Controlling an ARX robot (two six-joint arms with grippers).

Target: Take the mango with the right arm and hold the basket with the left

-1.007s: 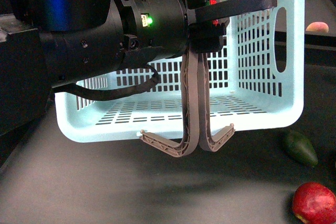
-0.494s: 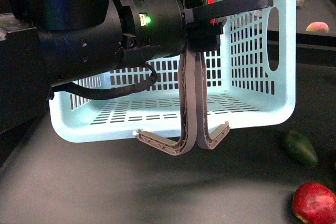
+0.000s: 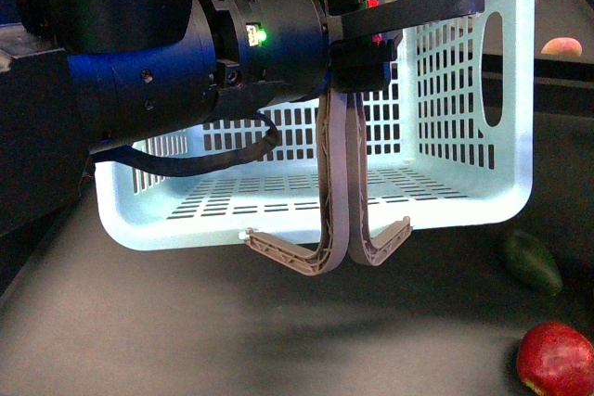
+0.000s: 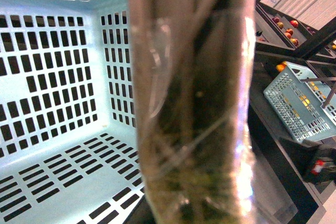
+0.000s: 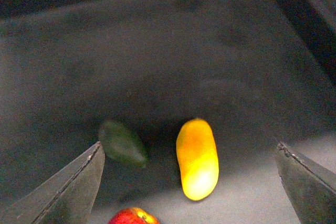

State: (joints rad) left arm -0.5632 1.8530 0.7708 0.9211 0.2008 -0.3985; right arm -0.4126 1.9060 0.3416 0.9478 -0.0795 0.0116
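The pale turquoise basket [image 3: 445, 136] hangs tilted in the front view, its open side facing me, held above the dark table. My left gripper [image 3: 367, 39] is shut on its two grey-brown handles [image 3: 334, 220], which fill the left wrist view [image 4: 194, 103] close up and blurred. The yellow-orange mango [image 5: 197, 159] lies on the dark table in the right wrist view, below and between the wide-open fingers [image 5: 71, 187] of my right gripper [image 5: 191, 182], untouched. The mango is out of the front view.
A dark green oval fruit [image 3: 532, 261] and a red fruit [image 3: 555, 361] lie on the table at front right; both show near the mango [image 5: 123, 143] [image 5: 134, 216]. A second turquoise basket [image 4: 299, 106] and shelves with fruit stand behind.
The basket swung slightly left half a second ago and has swung back right, near where it was one second ago. The left arm holds the handles throughout.
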